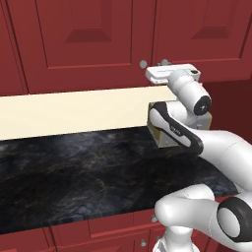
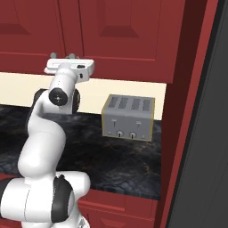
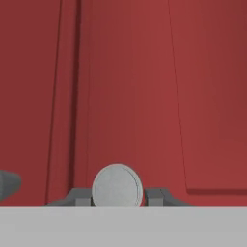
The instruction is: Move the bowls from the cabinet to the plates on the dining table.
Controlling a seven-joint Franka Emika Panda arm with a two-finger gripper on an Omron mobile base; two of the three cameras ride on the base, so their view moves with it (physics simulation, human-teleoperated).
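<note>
A: Left to right, please. Cabinet first?
B: Dark red, raised-panel doors closed. 2 round silver knobs at the lower door edges; left knob free. Bowls presumably behind the doors, hidden.
A: Claw?
B: Claw drawn in narrow around the right knob, 1 finger on either side, apparently pinching it. Confirmed by hand view.
A: Tabletop?
B: Black marbled tabletop below, bare on the left; grey toaster at the right against the cream wall.
A: Handling judgement?
B: Knob small, hard, smooth: likely slippery, so grip square on its sides, pull straight out, then follow the hinge arc. Door stiff, probably light. Bowls, once reached, likely rigid and breakable; take by the rim, 1 finger inside, 1 outside.
</note>
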